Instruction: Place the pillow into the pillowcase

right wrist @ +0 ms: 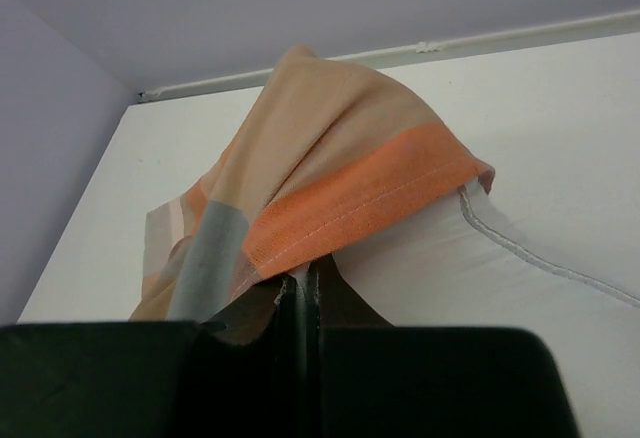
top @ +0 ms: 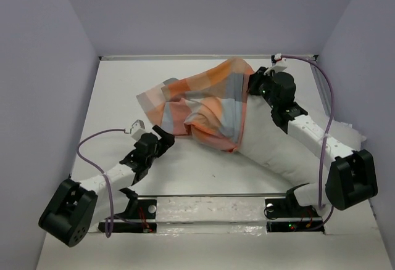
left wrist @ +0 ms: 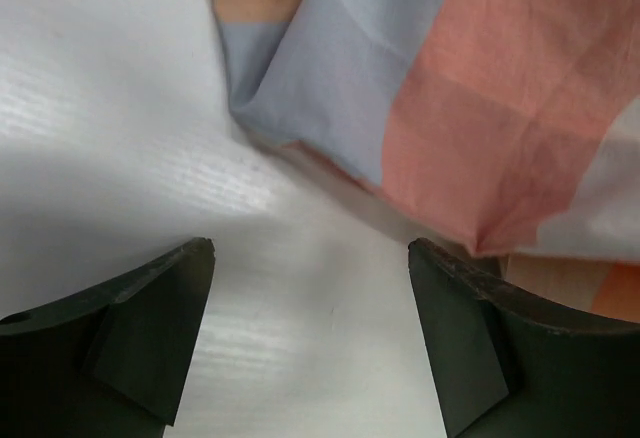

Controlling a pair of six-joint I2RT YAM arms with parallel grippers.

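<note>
The checked pillowcase (top: 207,100) lies bunched at the table's middle back, draped over the far end of the white pillow (top: 271,150), which stretches toward the near right. My right gripper (top: 252,84) is shut on the pillowcase's orange hem at its right back corner and holds it raised; the right wrist view shows the jaws (right wrist: 305,283) pinched on the hem (right wrist: 350,198) above the pillow's seamed edge (right wrist: 500,258). My left gripper (top: 166,135) is open and empty at the pillowcase's near left edge. In its wrist view the fingers (left wrist: 310,258) hang over bare table, cloth (left wrist: 480,108) just ahead.
Lavender walls close the table on the left, back and right. A clear strip with the arm mounts (top: 210,205) runs along the near edge. Purple cables loop beside each arm. White table surface (top: 117,97) lies left of the pillowcase.
</note>
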